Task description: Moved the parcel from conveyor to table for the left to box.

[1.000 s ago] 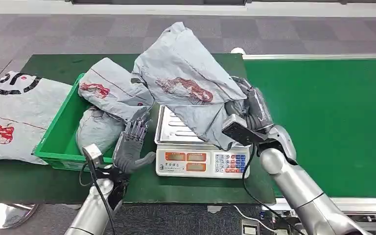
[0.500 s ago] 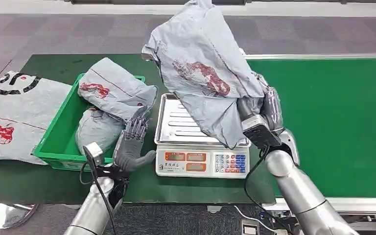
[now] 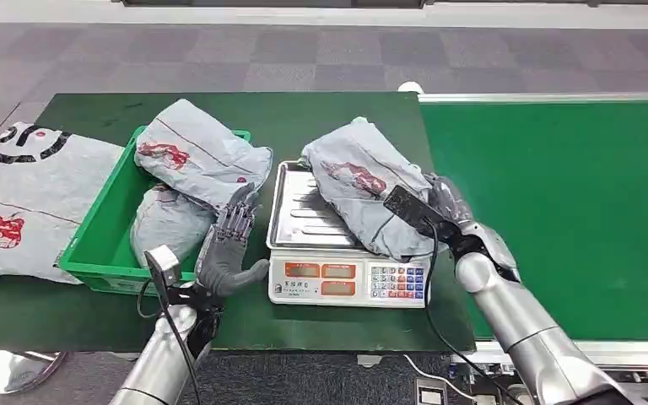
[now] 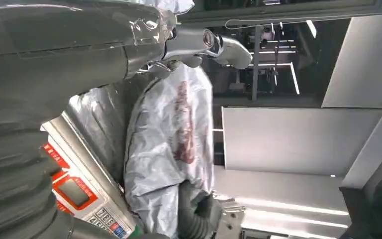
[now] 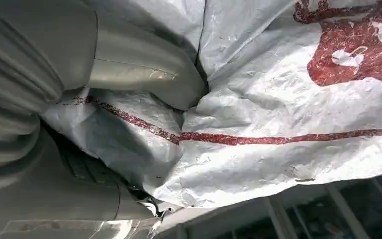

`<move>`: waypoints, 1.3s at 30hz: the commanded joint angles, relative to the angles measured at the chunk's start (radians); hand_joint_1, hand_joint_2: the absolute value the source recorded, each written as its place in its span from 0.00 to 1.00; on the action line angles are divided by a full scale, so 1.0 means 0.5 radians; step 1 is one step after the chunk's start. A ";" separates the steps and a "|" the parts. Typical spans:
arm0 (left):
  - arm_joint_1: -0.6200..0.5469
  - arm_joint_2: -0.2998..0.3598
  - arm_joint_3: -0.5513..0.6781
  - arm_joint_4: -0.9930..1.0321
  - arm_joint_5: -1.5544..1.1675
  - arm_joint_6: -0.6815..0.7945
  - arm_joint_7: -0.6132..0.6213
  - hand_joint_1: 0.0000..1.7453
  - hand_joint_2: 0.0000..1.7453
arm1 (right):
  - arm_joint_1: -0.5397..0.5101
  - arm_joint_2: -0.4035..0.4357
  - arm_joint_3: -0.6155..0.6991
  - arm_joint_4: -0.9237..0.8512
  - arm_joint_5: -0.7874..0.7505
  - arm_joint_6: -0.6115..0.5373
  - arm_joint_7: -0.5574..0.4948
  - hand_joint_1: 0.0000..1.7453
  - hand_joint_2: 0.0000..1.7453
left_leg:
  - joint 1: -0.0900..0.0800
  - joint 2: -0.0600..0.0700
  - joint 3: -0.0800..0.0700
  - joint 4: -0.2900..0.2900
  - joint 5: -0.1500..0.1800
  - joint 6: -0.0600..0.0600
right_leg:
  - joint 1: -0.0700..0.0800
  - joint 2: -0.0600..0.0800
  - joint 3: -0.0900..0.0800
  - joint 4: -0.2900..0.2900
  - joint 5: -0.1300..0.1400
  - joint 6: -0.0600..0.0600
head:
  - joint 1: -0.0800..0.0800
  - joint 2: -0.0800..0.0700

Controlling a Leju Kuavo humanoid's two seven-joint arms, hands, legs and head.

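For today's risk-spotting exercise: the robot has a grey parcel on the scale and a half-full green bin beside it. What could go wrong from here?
1. The parcel overhangs the scale tray toward the right hand, which grips it; letting go could let it slide off.
2. The green bin already holds bulging bags piled above its rim, so another may spill.
3. The left hand waits close to the scale and could knock it when reaching.

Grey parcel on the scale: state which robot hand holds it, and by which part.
The right robot hand grips the grey parcel by its conveyor-side end; the left robot hand holds nothing.
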 commanded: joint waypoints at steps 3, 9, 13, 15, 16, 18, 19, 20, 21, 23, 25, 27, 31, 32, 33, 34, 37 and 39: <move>-0.042 0.059 -0.066 0.111 -0.005 0.005 -0.096 0.00 1.00 | -0.137 0.031 0.124 0.285 -0.002 0.014 0.002 1.00 1.00 | 0.001 0.007 0.008 -0.003 -0.003 0.000 | 0.001 0.007 0.006 -0.004 0.000 -0.003 | 0.000 0.000; -0.042 0.059 -0.066 0.111 -0.005 0.005 -0.096 0.00 1.00 | -0.137 0.031 0.124 0.285 -0.002 0.014 0.002 1.00 1.00 | 0.001 0.010 0.010 -0.004 -0.003 0.000 | 0.002 0.010 0.007 -0.005 0.000 -0.003 | 0.000 0.000; -0.036 0.055 -0.070 0.110 -0.008 0.018 -0.096 0.00 1.00 | -0.148 0.025 0.138 0.310 0.004 0.079 0.034 1.00 1.00 | 0.001 0.009 0.008 -0.003 -0.003 0.000 | 0.002 0.008 0.006 -0.004 0.000 -0.003 | 0.001 0.000; -0.031 0.052 -0.073 0.109 -0.009 0.025 -0.096 0.00 1.00 | -0.146 0.014 0.145 0.339 0.016 0.098 0.063 1.00 1.00 | 0.001 0.010 0.010 -0.004 -0.003 0.000 | 0.001 0.009 0.007 -0.005 0.000 -0.003 | 0.000 0.000; -0.028 0.052 -0.075 0.106 -0.008 0.031 -0.096 0.00 1.00 | -0.150 0.013 0.154 0.355 0.027 0.102 0.075 1.00 1.00 | 0.001 0.007 0.007 -0.002 -0.003 0.000 | 0.001 0.006 0.005 -0.003 -0.001 -0.002 | 0.000 0.000; -0.024 0.055 -0.076 0.104 -0.005 0.036 -0.096 0.00 1.00 | -0.157 0.006 0.179 0.386 0.063 0.107 0.106 1.00 1.00 | 0.001 0.006 0.008 -0.003 -0.003 0.000 | 0.001 0.006 0.006 -0.004 -0.001 -0.002 | 0.000 0.000; -0.016 0.058 -0.076 0.097 -0.002 0.040 -0.096 0.00 1.00 | -0.158 0.006 0.183 0.406 0.063 0.112 0.106 1.00 1.00 | 0.001 0.005 0.007 -0.003 -0.002 0.000 | 0.001 0.005 0.005 -0.003 -0.001 -0.002 | 0.000 0.000; -0.012 0.059 -0.080 0.083 -0.007 0.059 -0.096 0.00 1.00 | -0.162 0.004 0.189 0.419 0.063 0.118 0.106 1.00 1.00 | 0.001 0.007 0.010 -0.004 -0.003 0.000 | 0.001 0.007 0.008 -0.005 -0.001 -0.003 | 0.000 0.000; -0.008 0.059 -0.074 0.080 0.001 0.057 -0.096 0.00 1.00 | -0.170 -0.001 0.192 0.427 0.063 0.122 0.106 1.00 1.00 | 0.001 0.006 0.006 -0.002 -0.002 0.000 | 0.001 0.005 0.005 -0.003 -0.001 -0.002 | 0.000 0.000; 0.000 0.059 -0.068 0.070 0.003 0.063 -0.096 0.00 1.00 | -0.193 -0.002 0.200 0.434 0.031 0.152 0.041 1.00 1.00 | 0.000 0.006 0.005 -0.002 -0.002 0.000 | 0.001 0.005 0.004 -0.002 -0.001 -0.002 | 0.000 0.000; 0.006 0.061 -0.063 0.050 0.006 0.059 -0.096 0.00 1.00 | -0.189 0.034 0.146 0.392 -0.144 0.155 -0.273 0.00 1.00 | 0.000 0.006 0.005 -0.002 -0.002 0.000 | 0.000 0.005 0.003 -0.001 -0.001 -0.002 | 0.000 0.000; 0.005 0.062 -0.057 0.040 0.009 0.058 -0.096 0.00 1.00 | -0.185 0.049 0.133 0.339 -0.199 0.069 -0.453 0.00 1.00 | 0.000 0.009 0.006 -0.002 -0.003 0.000 | 0.000 0.009 0.003 -0.002 0.000 -0.002 | 0.000 0.000; -0.004 0.057 -0.053 0.033 0.007 0.051 -0.096 0.00 1.00 | -0.157 0.059 0.085 0.242 -0.349 0.020 -0.680 0.00 1.00 | 0.000 0.009 0.004 -0.001 -0.002 0.000 | 0.001 0.008 0.001 -0.001 0.000 -0.002 | 0.001 0.000; -0.007 0.055 -0.052 0.035 0.005 0.051 -0.096 0.00 1.00 | -0.154 0.053 0.089 0.231 -0.362 0.020 -0.696 0.00 1.00 | 0.001 0.009 0.006 -0.002 -0.003 -0.001 | 0.001 0.009 0.004 -0.003 0.000 -0.003 | 0.000 0.000; -0.008 0.053 -0.052 0.036 0.004 0.050 -0.096 0.00 1.00 | -0.150 0.052 0.087 0.227 -0.375 0.022 -0.706 0.00 1.00 | 0.000 0.007 0.004 -0.001 -0.002 0.000 | 0.001 0.006 0.001 -0.001 0.000 -0.002 | 0.000 0.000; -0.012 0.050 -0.053 0.037 0.004 0.046 -0.096 0.00 1.00 | -0.139 0.050 0.081 0.220 -0.414 0.047 -0.742 0.00 1.00 | 0.000 0.007 0.005 -0.002 -0.002 0.000 | 0.001 0.006 0.003 -0.002 -0.001 -0.002 | 0.000 0.000; -0.023 0.046 -0.068 0.048 -0.001 0.011 -0.096 0.00 1.00 | -0.098 0.035 0.141 0.178 -0.383 0.058 -0.813 0.00 1.00 | 0.000 0.004 0.003 -0.001 -0.001 0.000 | 0.001 0.003 0.002 -0.002 -0.001 -0.001 | 0.000 0.000; -0.023 0.046 -0.068 0.048 -0.001 0.011 -0.096 0.00 1.00 | -0.098 0.035 0.141 0.178 -0.383 0.058 -0.813 0.00 1.00 | 0.001 0.005 0.004 -0.001 -0.002 0.000 | 0.002 0.004 0.003 -0.003 -0.001 -0.002 | 0.000 0.000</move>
